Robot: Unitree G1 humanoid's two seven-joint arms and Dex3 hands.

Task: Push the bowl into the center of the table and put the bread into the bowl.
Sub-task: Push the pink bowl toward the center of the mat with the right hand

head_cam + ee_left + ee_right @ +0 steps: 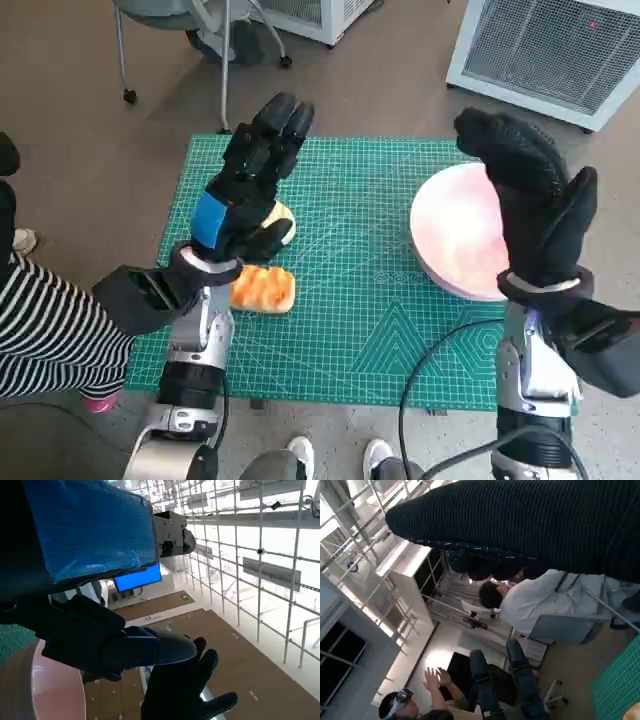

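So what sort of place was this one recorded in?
Probably a robotics lab or test room: a green cutting mat as the work surface, people seated on office chairs, and white ventilated equipment cabinets on the floor.

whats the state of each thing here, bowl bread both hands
bowl: upright, empty, at the mat's right edge, not centred
bread: on the mat, outside the bowl, partly under the left hand
left hand: raised over the bread, fingers extended, holding nothing
right hand: raised over the bowl's right side, fingers extended, holding nothing
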